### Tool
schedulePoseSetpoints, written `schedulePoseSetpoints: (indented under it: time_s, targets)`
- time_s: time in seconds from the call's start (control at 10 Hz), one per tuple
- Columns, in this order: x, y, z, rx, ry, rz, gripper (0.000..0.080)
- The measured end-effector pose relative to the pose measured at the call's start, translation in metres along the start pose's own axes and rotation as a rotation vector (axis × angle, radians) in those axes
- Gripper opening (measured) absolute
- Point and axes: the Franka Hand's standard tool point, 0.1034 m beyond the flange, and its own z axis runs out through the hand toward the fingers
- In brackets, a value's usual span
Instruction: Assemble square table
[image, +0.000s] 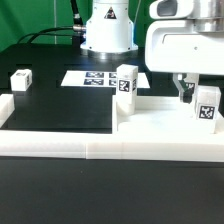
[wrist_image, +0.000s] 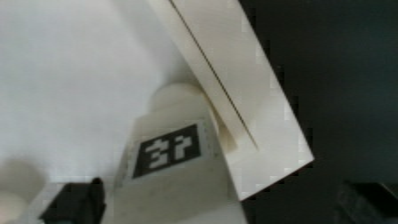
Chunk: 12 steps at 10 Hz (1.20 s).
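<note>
Three white tagged legs show in the exterior view: one leg (image: 207, 103) stands upright on the square tabletop (image: 160, 122) toward the exterior view's right, a second leg (image: 126, 82) is upright at the slab's far edge, and a third leg (image: 20, 80) sits well apart on the black bench (image: 55, 105). The fingers (wrist_image: 71, 203) are spread apart just beside the first leg, and in the wrist view its tagged face lies between the tips, apparently untouched. Beyond lie the marker board (image: 95, 77) and the low border wall (image: 100, 146); no container is present.
</note>
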Motion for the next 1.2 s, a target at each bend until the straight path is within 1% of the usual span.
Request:
schedulePoseSetpoints:
  time_s: [0.1, 0.2, 0.3, 0.4, 0.5, 0.6, 0.7, 0.8, 0.9, 1.0, 1.2]
  targets:
    - [0.001, 0.001, -0.001, 0.0, -0.001, -0.105, 0.0649]
    - [0.004, 0.005, -0.001, -0.001, -0.001, -0.213, 0.0649]
    - [0.004, 0.006, 0.0, -0.005, 0.001, -0.238, 0.0649]
    - [0.004, 0.005, 0.0, -0.004, 0.0, -0.188, 0.0649]
    - [0.004, 0.006, 0.0, -0.005, 0.0, -0.189, 0.0516]
    - [0.004, 0.006, 0.0, -0.004, 0.0, -0.151, 0.0516]
    - [0.004, 0.008, 0.001, -0.007, 0.0, -0.046, 0.0378]
    - [0.005, 0.011, 0.001, -0.012, 0.0, 0.042, 0.0297]
    - [0.006, 0.012, 0.002, -0.011, 0.0, 0.1, 0.0297]
    - [0.007, 0.014, 0.001, -0.014, 0.002, 0.261, 0.0297]
    - [0.005, 0.015, 0.001, -0.031, -0.012, 0.559, 0.0297]
